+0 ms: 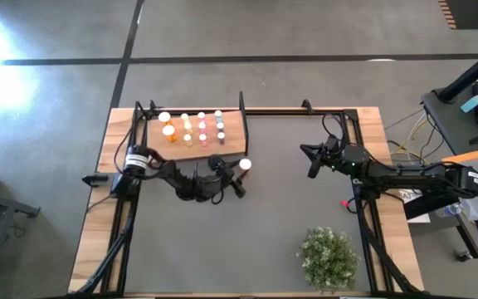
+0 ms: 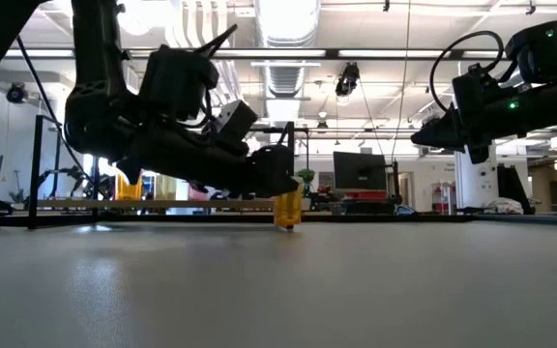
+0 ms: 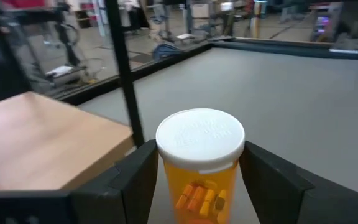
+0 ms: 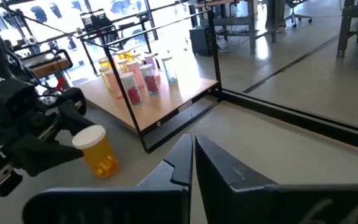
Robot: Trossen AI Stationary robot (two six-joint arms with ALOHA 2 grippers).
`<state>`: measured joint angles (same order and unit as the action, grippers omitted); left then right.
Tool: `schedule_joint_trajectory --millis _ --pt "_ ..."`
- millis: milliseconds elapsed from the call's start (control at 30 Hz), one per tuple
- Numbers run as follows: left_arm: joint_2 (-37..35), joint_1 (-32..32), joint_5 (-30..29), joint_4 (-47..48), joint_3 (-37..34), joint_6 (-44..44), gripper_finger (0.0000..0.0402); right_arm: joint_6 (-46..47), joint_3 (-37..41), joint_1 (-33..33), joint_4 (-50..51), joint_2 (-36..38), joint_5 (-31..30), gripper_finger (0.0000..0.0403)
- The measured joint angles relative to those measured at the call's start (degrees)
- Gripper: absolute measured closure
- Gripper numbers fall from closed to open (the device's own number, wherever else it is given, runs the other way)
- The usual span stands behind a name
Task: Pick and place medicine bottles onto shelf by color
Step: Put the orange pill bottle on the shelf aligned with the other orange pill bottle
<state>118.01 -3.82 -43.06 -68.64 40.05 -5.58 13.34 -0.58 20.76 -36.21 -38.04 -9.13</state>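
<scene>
An orange medicine bottle (image 3: 199, 186) with a white cap stands upright just off the near right corner of the light-brown shelf (image 1: 222, 148); it also shows in the high view (image 1: 245, 164) and the low view (image 2: 287, 211). My left gripper (image 3: 201, 152) is shut on it. Several small orange, yellow-green, pink and blue bottles (image 1: 193, 129) stand on the shelf. My right gripper (image 1: 311, 166) hangs shut and empty above the table's right half, well clear of the shelf. My left gripper pinches the orange bottle between its two fingers (image 3: 143, 180), one on each side of the body (image 3: 169, 186) just under the white cap. The fingers lie about level, coming from the table's left. The bottle is upright, its base at or just above the table.
A thin black post (image 3: 124, 74) stands at the shelf's corner, close behind the held bottle. A black frame rail (image 1: 305, 110) runs along the table's far edge. A green bushy plant (image 1: 329, 257) stands near the front right. The mat's middle (image 1: 247, 241) is bare.
</scene>
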Motion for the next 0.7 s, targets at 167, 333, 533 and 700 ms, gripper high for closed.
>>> schedule_joint_trajectory --millis 167,333,533,700 --pt "-2.3 -2.9 -8.0 0.1 -1.5 0.1 0.0201 0.0 0.0 0.0 0.0 0.0 0.0 0.0394" --pt "-5.9 -6.6 -15.7 0.2 -5.0 0.0 0.0201 0.0 0.0 0.0 0.0 0.0 0.0 0.0394" --pt "-9.3 -11.1 -28.5 0.3 -8.6 0.0 0.0201 0.0 0.0 0.0 0.0 0.0 0.0 0.0394" --pt "-12.0 -14.4 -38.3 0.3 -11.4 0.0 0.0201 0.0 0.0 0.0 0.0 0.0 0.0 0.0394"
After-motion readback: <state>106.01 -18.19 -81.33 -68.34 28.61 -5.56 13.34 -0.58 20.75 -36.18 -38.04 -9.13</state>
